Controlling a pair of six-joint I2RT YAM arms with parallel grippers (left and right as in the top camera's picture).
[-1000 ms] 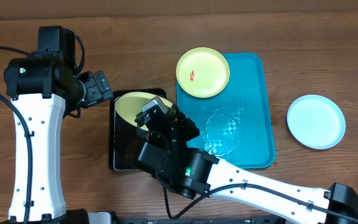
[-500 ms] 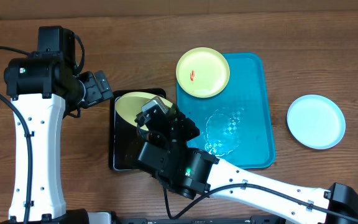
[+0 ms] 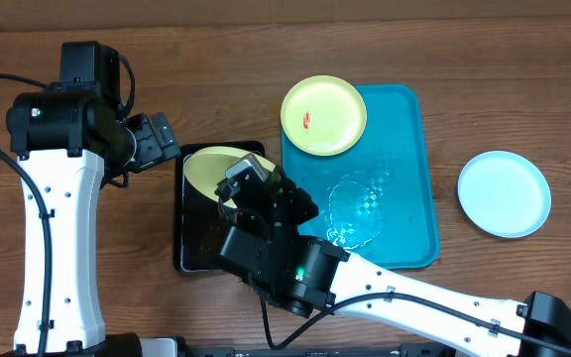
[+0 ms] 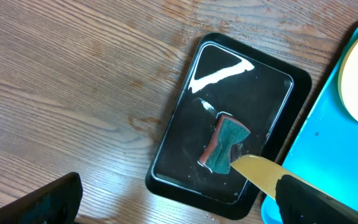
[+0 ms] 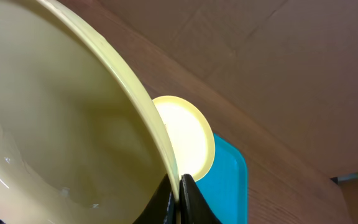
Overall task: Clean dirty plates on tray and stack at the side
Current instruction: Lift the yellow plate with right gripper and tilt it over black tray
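One pale yellow-green plate (image 3: 211,166) hangs tilted over a black tray (image 3: 194,248), its rim pinched in my right gripper (image 3: 244,190), which is shut on it. The right wrist view shows this plate (image 5: 55,124) filling the left side, with my right gripper (image 5: 179,186) clamped on its edge. A second plate (image 3: 323,114) with a small red smear lies on the far left corner of the turquoise tray (image 3: 409,149). My left gripper (image 3: 162,139) hovers open and holding nothing just left of the black tray; in its own view its fingers (image 4: 48,199) stand wide apart.
A green and brown sponge (image 4: 224,144) lies in the wet black tray (image 4: 166,163). A puddle of water (image 3: 358,206) sits on the turquoise tray. A pale blue plate (image 3: 504,193) rests on the wooden table to the right of that tray.
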